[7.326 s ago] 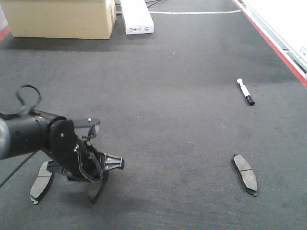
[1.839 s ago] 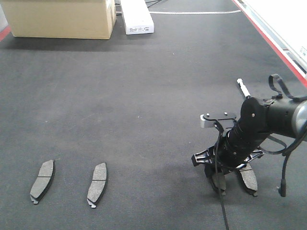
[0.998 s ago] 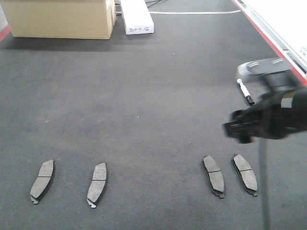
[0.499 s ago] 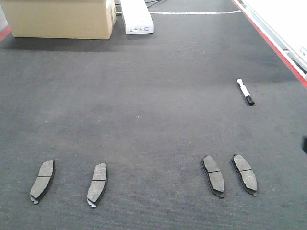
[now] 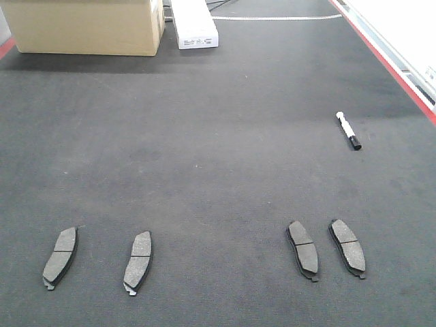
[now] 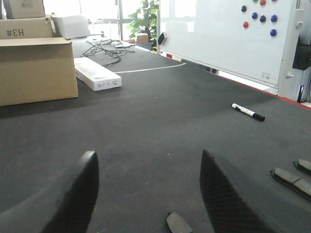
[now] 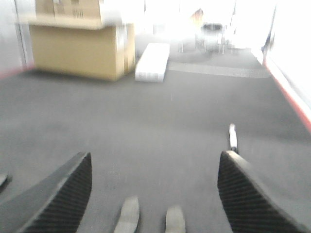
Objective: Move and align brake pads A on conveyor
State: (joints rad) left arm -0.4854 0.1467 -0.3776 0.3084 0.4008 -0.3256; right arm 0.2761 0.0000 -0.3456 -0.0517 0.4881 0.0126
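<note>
Both arms are out of the front view now; half a second ago a dark sliver of my right arm still showed at the right edge, a second ago it was lifting away, blurred, over the right pair. Four brake pads A lie in a near row on the conveyor (image 5: 218, 170): far-left pad (image 5: 60, 257), inner-left pad (image 5: 138, 261), inner-right pad (image 5: 302, 249), far-right pad (image 5: 348, 247). Seven seconds back only one pad lay on the right, and my left arm was down over the left pair. So all four are placed and released; I judge the task near done. The alignment is rough: the left pair leans one way, the right pair the other, with a wide gap between the pairs. My left fingers (image 6: 150, 194) are spread wide apart, empty, high over the belt with a pad tip just in front. My right fingers (image 7: 155, 194) are also apart and empty, blurred, with the right pair of pads showing between them below. The marker pen (image 5: 348, 130) lies well apart toward the far right. A cardboard box (image 5: 85, 26) and a white box (image 5: 194, 24) sit at the far end.
</note>
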